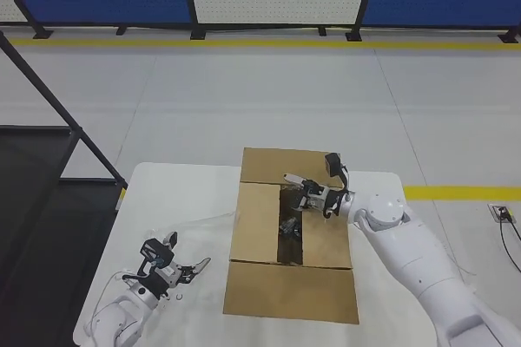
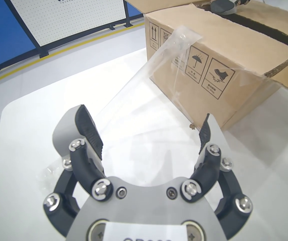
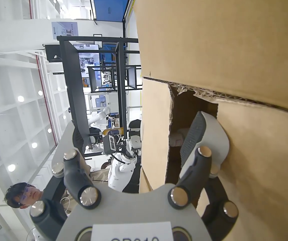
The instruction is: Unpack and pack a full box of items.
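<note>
Starting at the left side of the table (image 1: 156, 195), the left gripper (image 2: 144, 116) is positioned over the white surface, fingers spread with nothing between them. A clear plastic film (image 2: 159, 58) lies just ahead of it and leans against the side wall of the cardboard box (image 1: 259, 227). The box stands at the table's centre, apart from this pincer, its top flaps parted by a dark gap. The right gripper (image 1: 302, 193) sits over the gap's far end, fingers spread, one finger touching a flap edge.
</note>
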Robot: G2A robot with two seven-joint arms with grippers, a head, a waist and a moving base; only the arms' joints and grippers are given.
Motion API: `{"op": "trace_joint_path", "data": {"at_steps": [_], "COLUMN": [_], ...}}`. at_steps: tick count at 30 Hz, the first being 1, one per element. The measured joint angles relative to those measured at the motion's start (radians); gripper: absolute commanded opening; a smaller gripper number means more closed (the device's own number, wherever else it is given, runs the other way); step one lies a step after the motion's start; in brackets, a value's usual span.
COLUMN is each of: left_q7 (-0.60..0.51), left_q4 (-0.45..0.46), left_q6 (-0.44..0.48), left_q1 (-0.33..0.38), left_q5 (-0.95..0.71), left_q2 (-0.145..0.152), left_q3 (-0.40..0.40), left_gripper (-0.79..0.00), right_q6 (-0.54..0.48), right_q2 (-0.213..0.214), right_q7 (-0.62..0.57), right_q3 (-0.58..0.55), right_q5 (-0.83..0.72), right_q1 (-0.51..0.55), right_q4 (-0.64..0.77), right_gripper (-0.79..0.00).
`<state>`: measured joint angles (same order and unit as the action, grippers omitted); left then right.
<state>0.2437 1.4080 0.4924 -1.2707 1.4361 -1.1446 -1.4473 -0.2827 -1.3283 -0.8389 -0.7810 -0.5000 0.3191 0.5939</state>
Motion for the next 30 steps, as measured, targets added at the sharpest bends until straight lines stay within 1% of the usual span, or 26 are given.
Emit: {"op": "trace_joint_path", "data": {"at_steps": [6,12,15,21,24,30], "left_q7": [-0.001,-0.016,-0.014,-0.007,-0.008,-0.010], "left_q4": [0.001,0.025,0.034,0.045,0.047,0.051], "left_q6": [-0.002,-0.020,-0.022,-0.028,-0.034,-0.042], "left_q1": [-0.001,-0.013,-0.017,-0.030,-0.031,-0.031], "left_q5": [-0.001,0.000,0.000,-0.005,-0.003,0.003], "left_q2": [0.000,0.001,0.002,0.005,0.005,0.006], "left_q3": [0.000,0.000,-0.004,-0.011,-0.011,-0.006], "left_gripper": [0.000,0.000,0.000,0.000,0.000,0.000], "right_q6": [0.001,0.053,0.080,0.122,0.112,0.039], "right_q2": [0.000,-0.002,-0.011,-0.044,-0.061,-0.081], "right_q7": [-0.002,-0.004,-0.004,-0.008,-0.023,-0.062], "right_q3": [-0.001,0.022,0.034,0.070,0.078,0.056], "right_q5": [0.002,0.101,0.129,0.153,0.141,0.084], "right_q1": [0.016,0.029,0.024,0.003,-0.009,-0.029], "right_q4": [0.021,0.085,0.094,0.076,0.050,0.001], "right_gripper": [0.000,0.000,0.000,0.000,0.000,0.000]}}
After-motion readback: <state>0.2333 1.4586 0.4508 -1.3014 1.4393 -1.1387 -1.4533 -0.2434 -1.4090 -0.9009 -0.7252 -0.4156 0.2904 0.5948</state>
